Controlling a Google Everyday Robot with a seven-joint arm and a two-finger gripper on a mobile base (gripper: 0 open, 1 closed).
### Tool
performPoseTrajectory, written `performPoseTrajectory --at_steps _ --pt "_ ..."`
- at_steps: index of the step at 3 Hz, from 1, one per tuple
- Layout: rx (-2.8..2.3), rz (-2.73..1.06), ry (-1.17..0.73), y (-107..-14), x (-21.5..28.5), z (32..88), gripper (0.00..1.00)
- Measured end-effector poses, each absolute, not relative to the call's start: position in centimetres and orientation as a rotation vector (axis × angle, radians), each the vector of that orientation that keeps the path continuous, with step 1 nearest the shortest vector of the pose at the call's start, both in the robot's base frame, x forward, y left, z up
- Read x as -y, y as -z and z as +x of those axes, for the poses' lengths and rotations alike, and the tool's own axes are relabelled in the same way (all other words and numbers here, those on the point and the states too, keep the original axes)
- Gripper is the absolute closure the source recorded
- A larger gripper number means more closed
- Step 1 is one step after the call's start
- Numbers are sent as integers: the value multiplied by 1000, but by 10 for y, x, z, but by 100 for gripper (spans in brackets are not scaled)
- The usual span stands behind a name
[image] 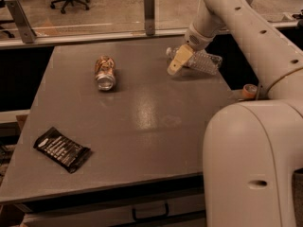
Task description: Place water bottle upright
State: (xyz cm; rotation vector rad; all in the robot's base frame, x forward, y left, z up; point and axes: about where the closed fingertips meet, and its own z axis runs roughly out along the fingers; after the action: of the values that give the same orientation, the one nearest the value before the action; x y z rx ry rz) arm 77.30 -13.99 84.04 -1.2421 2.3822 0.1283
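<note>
The water bottle (206, 63) lies on its side in the upper right of the frame, on the far right corner of the worktop (142, 126), with its white cap (169, 51) pointing left and its body running toward the right edge. The gripper (174, 66) is down at the cap end, in front of the neck; it is wide apart, not clamped on the plastic, but I cannot tell whether it touches the bottle at all. The main risk, as I judge it, is rolling: a round ribbed body nudged off-centre could turn away from the gripper and go over the nearby right edge. A hold taken so close to the cap leaves the long body hanging, so it may swing or slip when lifted. Thin clear plastic can also buckle under a hard squeeze. If the base meets the worktop tilted, the bottle will likely tip over again. The can (105, 72) at upper left and the black packet (61, 149) at lower left lie well apart and pose no obstacle.
</note>
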Motion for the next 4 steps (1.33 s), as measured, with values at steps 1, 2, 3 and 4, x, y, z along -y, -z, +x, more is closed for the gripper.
performPoseTrajectory --at_steps 1,2,3,4 --pt "-2439 -1211 -108 -829 150 778 19" --pt "-2440 -1215 -94 -835 152 779 43" --pt "-2384 -1272 -74 -855 145 774 65" --pt "-2277 -1354 -104 -884 129 758 89"
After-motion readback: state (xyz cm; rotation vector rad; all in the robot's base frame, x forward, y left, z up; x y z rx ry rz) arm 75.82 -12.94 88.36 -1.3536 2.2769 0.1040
